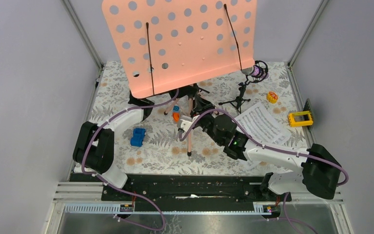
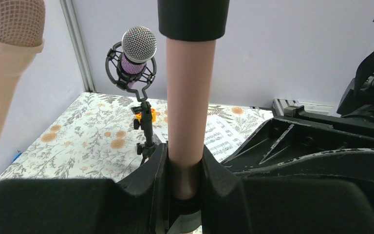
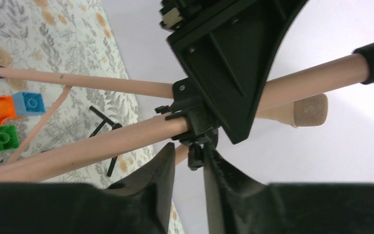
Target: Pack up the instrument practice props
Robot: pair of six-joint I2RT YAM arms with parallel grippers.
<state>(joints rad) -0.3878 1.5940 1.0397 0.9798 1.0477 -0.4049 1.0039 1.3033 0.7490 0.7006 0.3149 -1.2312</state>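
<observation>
– Left hand point(image 2: 185, 163): how is it set?
– It is clenched low on the pole point(image 2: 191, 97) of the rack point(image 1: 180, 41), which is stood mid-desk point(image 1: 160, 146).
– Handling?
– It is judged stiff, light, top-heavy and slick, so the pole is favoured. The right hand point(image 3: 189, 146), reached in low, is opening at the hub knob point(image 3: 193, 158).
</observation>
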